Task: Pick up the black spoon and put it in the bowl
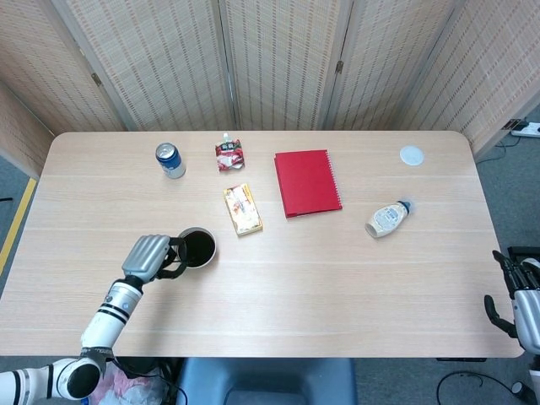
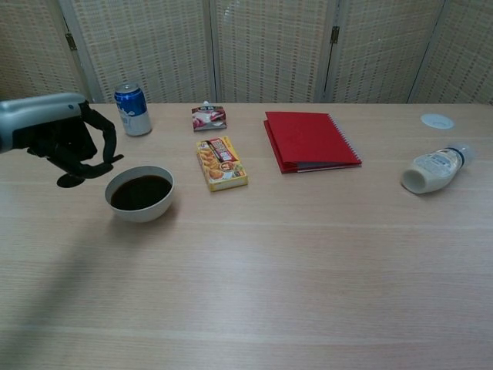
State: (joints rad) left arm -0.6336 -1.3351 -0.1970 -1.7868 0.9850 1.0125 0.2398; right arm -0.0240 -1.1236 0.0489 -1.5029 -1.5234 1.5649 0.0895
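My left hand pinches the thin black spoon beside the white bowl of dark liquid; released off-centre, it could clip the rim and fall onto the counter.

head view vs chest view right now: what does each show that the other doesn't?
Only the head view shows the right hand, idle off the table's right edge, plus the left forearm and the floor.

Only the chest view shows the black spoon from the side, held in the left hand raised left of the bowl.

Both show the left hand, bowl, soda can, snack box, red notebook, lying bottle and white lid.
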